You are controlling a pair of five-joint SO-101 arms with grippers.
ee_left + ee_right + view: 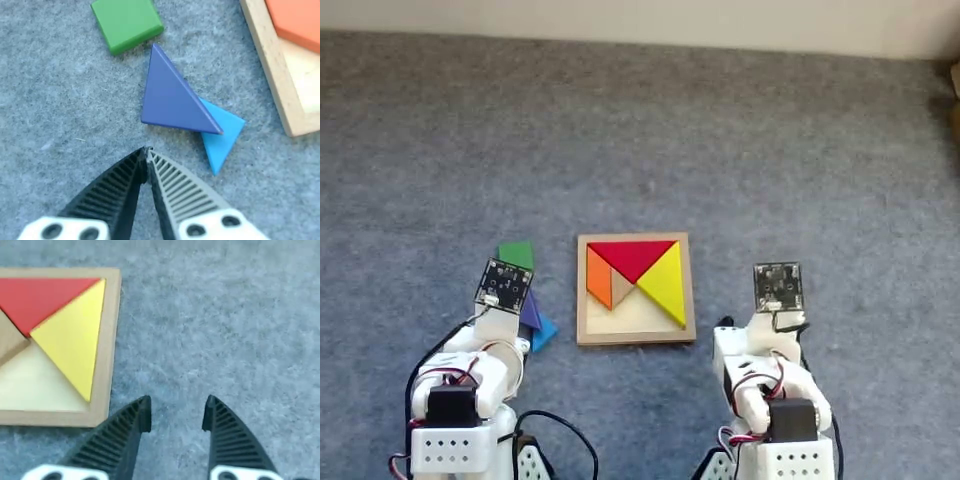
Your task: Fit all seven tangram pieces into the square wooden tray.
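Note:
The square wooden tray (pixel 636 334) lies at the table's middle and holds a red triangle (pixel 630 256), a yellow triangle (pixel 666 281), an orange piece (pixel 598 276) and a small tan triangle (pixel 620 291). Left of the tray, on the carpet, lie a green square (pixel 127 22), a dark blue triangle (pixel 171 98) and a light blue triangle (pixel 221 138) partly under it. My left gripper (pixel 146 153) is shut and empty, just short of the dark blue triangle. My right gripper (pixel 176 411) stands open over bare carpet beside the tray's rim (pixel 111 340).
Grey carpet covers the table all round. A pale wall strip (pixel 640 20) runs along the far edge. Both arm bases sit at the near edge, left (pixel 455 420) and right (pixel 775 420) of the tray.

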